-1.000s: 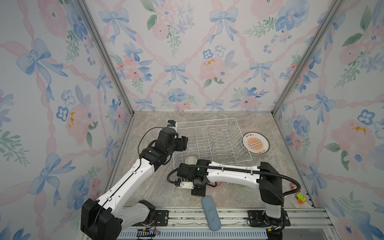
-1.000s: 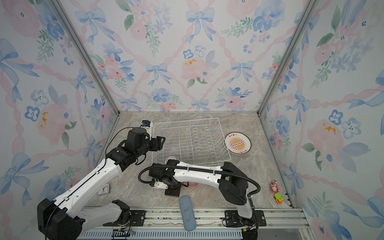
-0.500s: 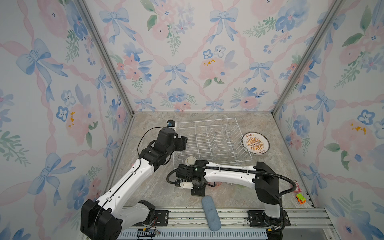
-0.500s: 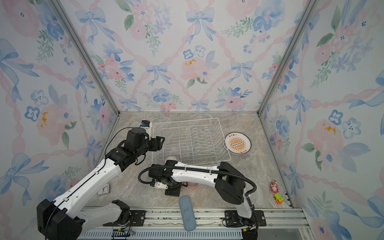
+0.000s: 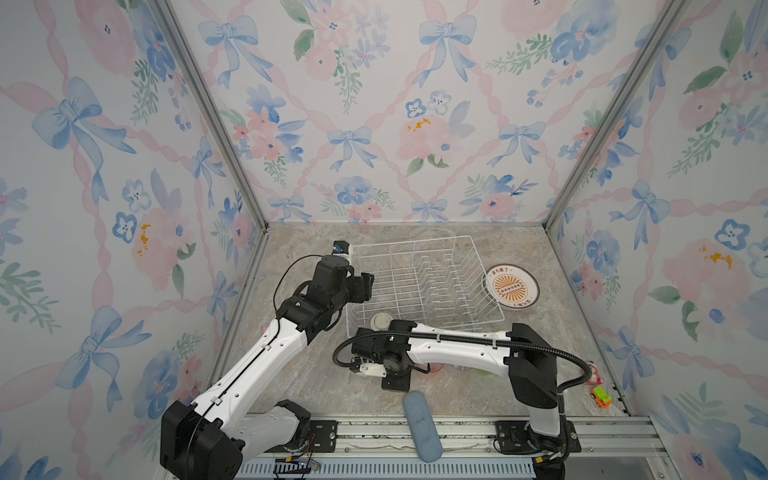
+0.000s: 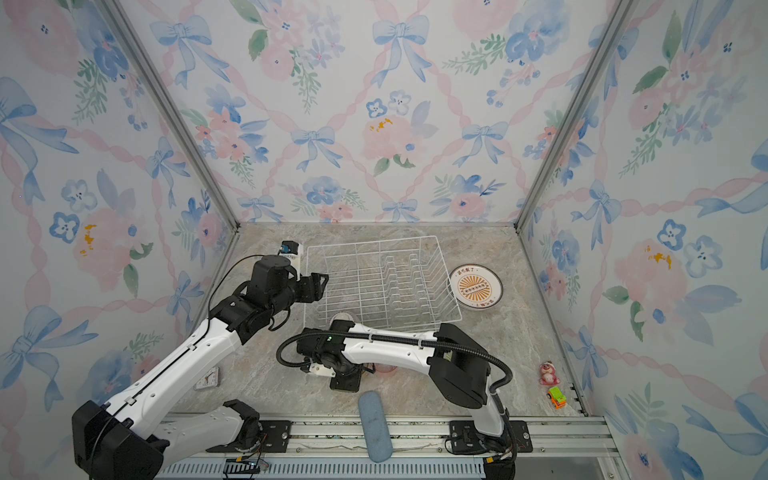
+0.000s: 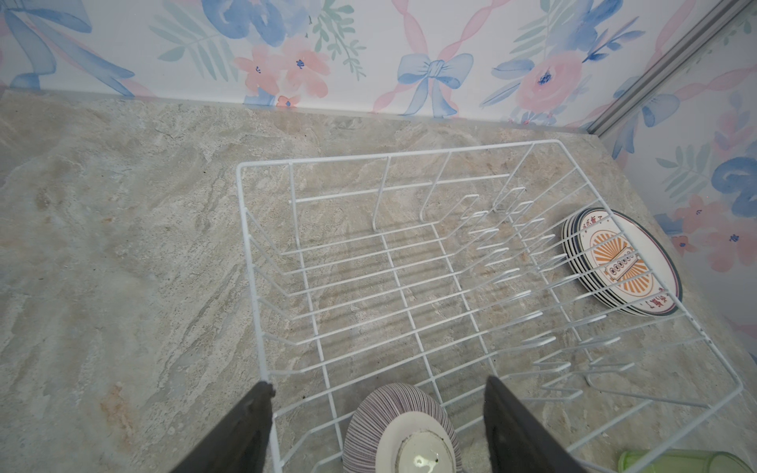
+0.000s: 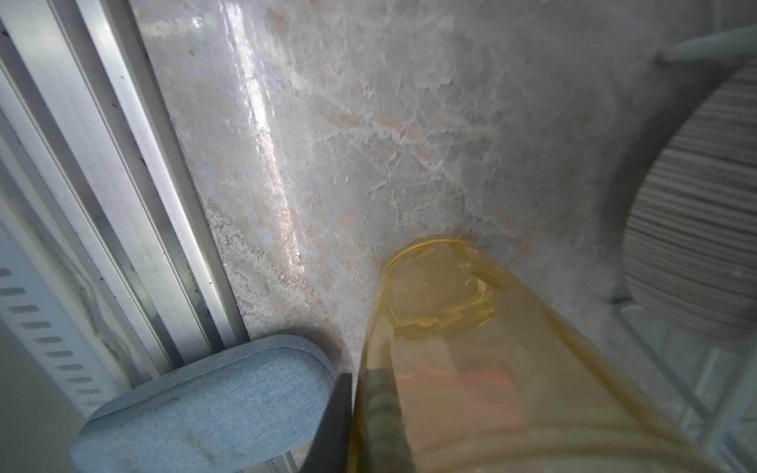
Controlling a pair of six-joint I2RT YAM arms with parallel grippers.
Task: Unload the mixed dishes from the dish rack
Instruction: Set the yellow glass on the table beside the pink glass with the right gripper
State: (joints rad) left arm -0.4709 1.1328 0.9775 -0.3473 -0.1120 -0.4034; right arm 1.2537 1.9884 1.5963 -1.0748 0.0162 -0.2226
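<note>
Floral-papered walls (image 5: 374,104) — mottled stone tabletop (image 5: 316,390) (glossy) under dish rack (image 5: 419,282).

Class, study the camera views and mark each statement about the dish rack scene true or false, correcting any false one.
1. The striped bowl lies upside down inside the dish rack. True.
2. The plates stand between the rack's prongs. False: they are stacked on the table, beside the rack.
3. The left gripper is shut on the bowl. False: it is open and holds nothing.
4. The right gripper pinches the wall of the yellow tumbler. True.
</note>
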